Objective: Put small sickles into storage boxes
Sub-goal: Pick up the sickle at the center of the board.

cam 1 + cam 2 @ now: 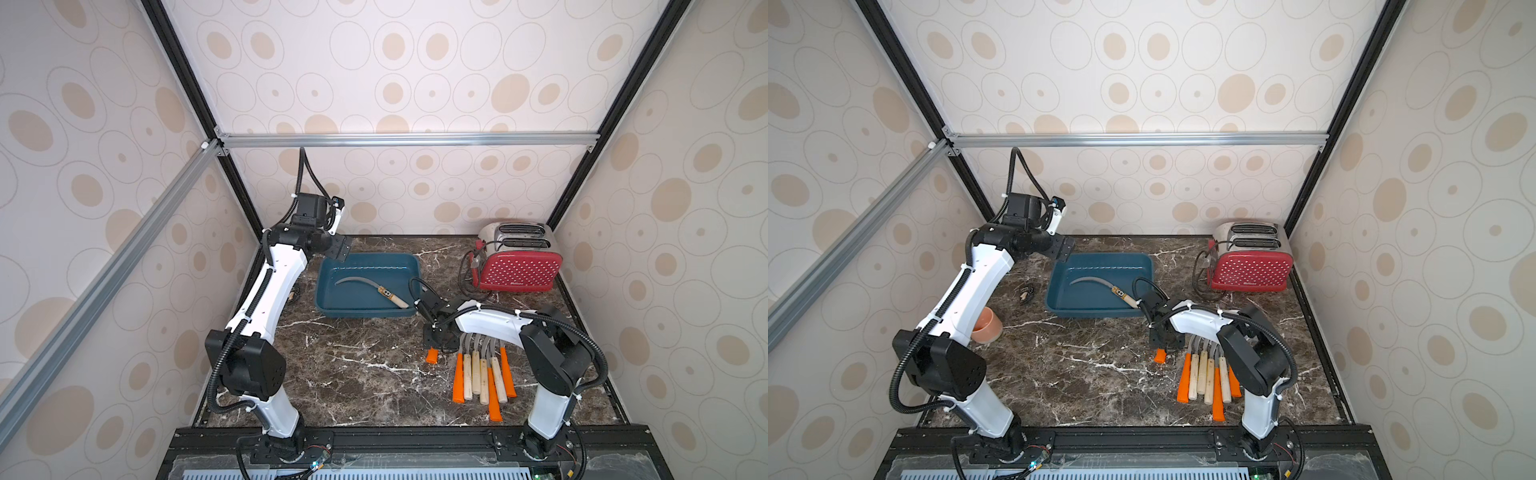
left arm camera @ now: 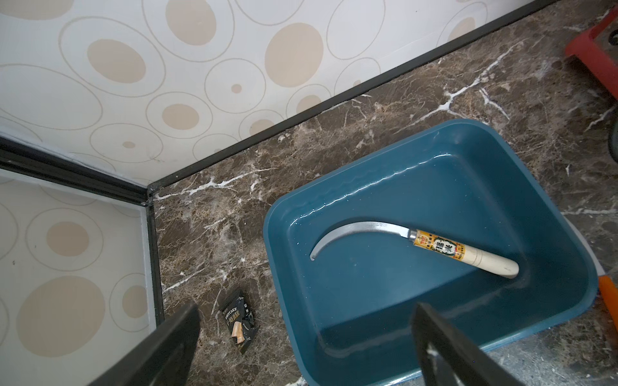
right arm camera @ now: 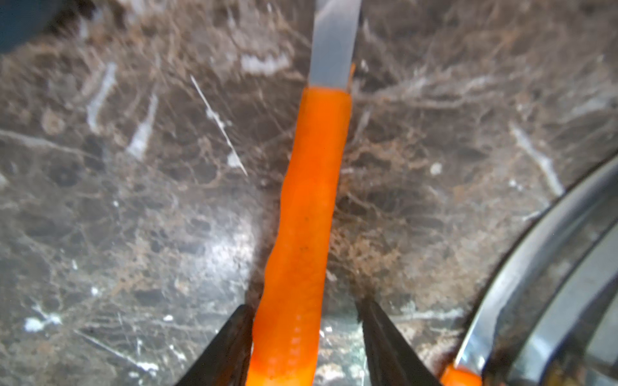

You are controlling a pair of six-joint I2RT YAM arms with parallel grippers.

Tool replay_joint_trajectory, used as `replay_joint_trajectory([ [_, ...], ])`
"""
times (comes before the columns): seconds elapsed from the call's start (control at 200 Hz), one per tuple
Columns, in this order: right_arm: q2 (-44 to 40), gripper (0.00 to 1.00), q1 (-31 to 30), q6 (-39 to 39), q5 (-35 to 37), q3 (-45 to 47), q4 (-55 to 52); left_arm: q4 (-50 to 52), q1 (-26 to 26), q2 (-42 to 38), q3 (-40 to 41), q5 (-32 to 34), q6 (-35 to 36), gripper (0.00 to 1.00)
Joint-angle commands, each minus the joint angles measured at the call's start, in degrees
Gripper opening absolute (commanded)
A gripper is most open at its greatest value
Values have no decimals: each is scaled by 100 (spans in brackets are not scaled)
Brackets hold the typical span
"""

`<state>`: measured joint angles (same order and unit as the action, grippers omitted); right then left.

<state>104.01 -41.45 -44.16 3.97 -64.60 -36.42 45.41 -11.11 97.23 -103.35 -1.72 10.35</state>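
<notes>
Tray [image 1: 374,266] sits at 12 o'clock on the desk [image 1: 353,374]. In it we note one wood sickle [image 1: 376,289] with a grey curved blade and yellow label. A sickle row [image 1: 482,374] lies at 4 o'clock. The right tool [image 3: 304,305] is half-open astride the orange sickle [image 3: 314,187], one finger touching. The left tool [image 2: 306,307] gapes empty.
</notes>
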Motion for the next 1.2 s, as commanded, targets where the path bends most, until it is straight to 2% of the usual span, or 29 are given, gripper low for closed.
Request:
replay_joint_trajectory([
  [0.0,-78,54,-17,-150,-282,237,-238,30,-20,-62,-188,-101,160,99],
  [0.366,27,48,-24,-377,-445,641,-40,62,-17,-14,-221,-228,231,99],
  [0.841,347,41,-14,-549,-301,821,19,73,-16,-22,-221,-400,182,99],
  [1.192,471,29,-18,-618,-213,972,118,73,-22,-20,-255,-452,152,99],
])
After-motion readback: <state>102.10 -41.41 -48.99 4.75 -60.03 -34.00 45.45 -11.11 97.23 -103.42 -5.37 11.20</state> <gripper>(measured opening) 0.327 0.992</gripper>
